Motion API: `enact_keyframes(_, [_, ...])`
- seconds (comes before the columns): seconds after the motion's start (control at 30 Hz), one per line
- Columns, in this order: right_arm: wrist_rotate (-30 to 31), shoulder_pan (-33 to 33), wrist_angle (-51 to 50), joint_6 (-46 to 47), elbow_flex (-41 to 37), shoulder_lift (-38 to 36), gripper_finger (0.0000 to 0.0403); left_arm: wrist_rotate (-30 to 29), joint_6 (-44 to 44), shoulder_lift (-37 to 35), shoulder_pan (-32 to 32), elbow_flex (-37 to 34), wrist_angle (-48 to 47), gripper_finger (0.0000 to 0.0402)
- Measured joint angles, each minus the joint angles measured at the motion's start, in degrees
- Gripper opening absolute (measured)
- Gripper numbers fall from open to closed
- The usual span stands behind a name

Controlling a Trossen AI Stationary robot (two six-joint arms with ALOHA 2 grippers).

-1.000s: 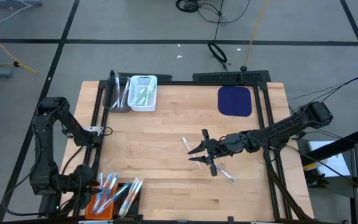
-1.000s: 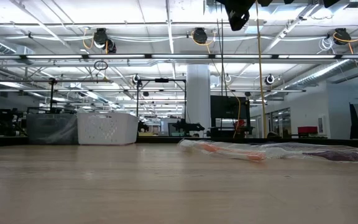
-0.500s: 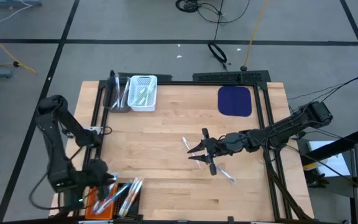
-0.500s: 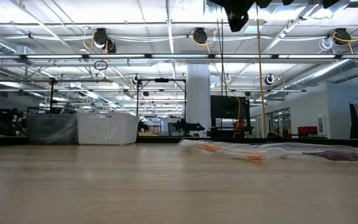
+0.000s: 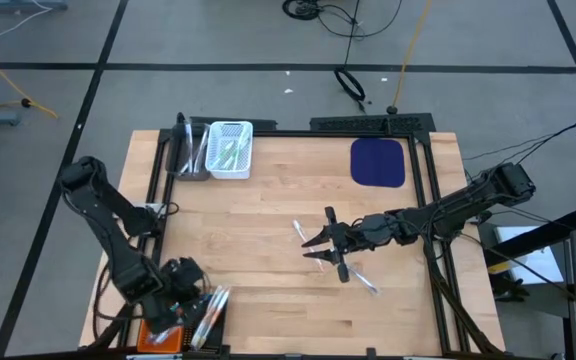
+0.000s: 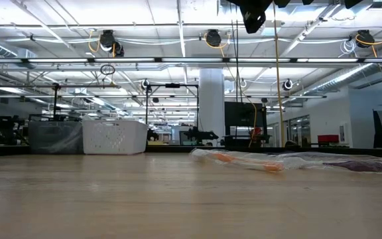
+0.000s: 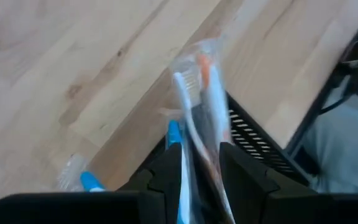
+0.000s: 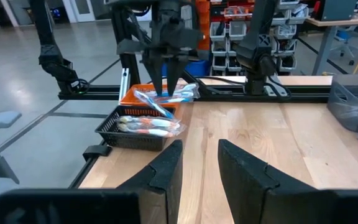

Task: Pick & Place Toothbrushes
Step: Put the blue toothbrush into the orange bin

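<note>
My left gripper hangs open over the near-left baskets, pointing down; the right wrist view shows it above them. Wrapped toothbrushes, white, orange and blue, stick up between its fingers out of the black basket; more lie beside them in the orange basket. My right gripper is open and raised over the table's middle, near two wrapped toothbrushes lying flat on the wood. Green toothbrushes lie in the white basket at the far left. My left gripper comes from above with one finger on each side of the wrapped toothbrushes that lean out of the black basket. Whether the fingers touch the wrapping I cannot tell.
A dark grey basket stands next to the white one. A dark blue pad lies at the far right. Black frame rails run along the table's left, far and right sides. Bare wood lies between the arms.
My left arm has swung from the table's near-left corner toward the right, carrying its gripper over the orange and black baskets. The right arm and the toothbrushes on the table have kept still.
</note>
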Motion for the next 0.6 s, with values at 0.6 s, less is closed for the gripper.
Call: enact_keyframes(0.6, [0.0,0.0,-0.3,0.0,0.0,0.0,0.0093,9.6,2.6,3.7,4.6,-0.1,0.0,0.0106])
